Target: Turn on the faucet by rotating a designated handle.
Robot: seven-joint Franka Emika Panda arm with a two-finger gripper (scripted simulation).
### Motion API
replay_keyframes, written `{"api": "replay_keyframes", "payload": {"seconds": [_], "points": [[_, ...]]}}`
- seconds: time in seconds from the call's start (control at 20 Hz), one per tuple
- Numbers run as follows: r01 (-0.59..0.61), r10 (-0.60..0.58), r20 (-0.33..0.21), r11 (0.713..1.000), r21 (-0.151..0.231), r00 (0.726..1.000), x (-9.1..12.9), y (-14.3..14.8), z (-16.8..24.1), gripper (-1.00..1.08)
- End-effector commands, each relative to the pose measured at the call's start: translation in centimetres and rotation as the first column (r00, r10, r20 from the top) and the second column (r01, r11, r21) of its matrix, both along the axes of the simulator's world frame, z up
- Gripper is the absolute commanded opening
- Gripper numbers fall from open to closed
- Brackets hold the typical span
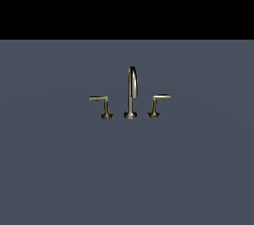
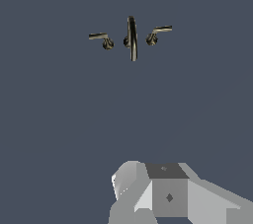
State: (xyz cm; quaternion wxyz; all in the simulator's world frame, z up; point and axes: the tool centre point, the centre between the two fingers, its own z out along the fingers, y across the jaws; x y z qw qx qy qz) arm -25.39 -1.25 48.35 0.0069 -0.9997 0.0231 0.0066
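The faucet (image 1: 131,92) is a small brassy three-piece set standing on the flat grey-blue floor. Its tall arched spout (image 1: 132,83) is in the middle. The handle (image 1: 159,102) stands on the exterior view's right, its thin arm pointing rightward. The twin lever (image 1: 101,103) stands on the left, its arm pointing leftward. In the wrist view the handle (image 2: 158,32), the spout (image 2: 132,38) and the twin lever (image 2: 101,39) lie far ahead. Only part of my grey-white gripper (image 2: 168,196) shows at that picture's edge, well apart from the faucet. Its fingers are not clear. The arm is out of the exterior view.
The grey-blue floor (image 1: 127,169) spreads all around the faucet. A black background (image 1: 127,1) lies beyond its far edge.
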Motion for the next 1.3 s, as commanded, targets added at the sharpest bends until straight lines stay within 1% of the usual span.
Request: {"api": "replay_keyframes", "payload": {"seconds": [0.0,0.15,0.4,0.75,1.0,1.25], "points": [[0.0,0.0,0.0,1.0,0.0,1.0,0.0,0.0,0.0,-1.0],[-0.002,0.002,0.003,1.0,0.008,1.0,0.2,0.1,0.1,-1.0],[-0.014,0.014,0.013,0.999,0.034,1.0,0.7,0.4,0.5,-1.0],[-0.005,0.005,0.013,0.999,0.034,1.0,1.0,0.3,0.4,-1.0],[0.041,-0.041,0.011,0.999,0.033,0.999,2.4,0.1,0.1,-1.0],[0.12,-0.121,0.008,0.992,0.03,0.993,4.8,-0.3,-0.7,-1.0]]}}
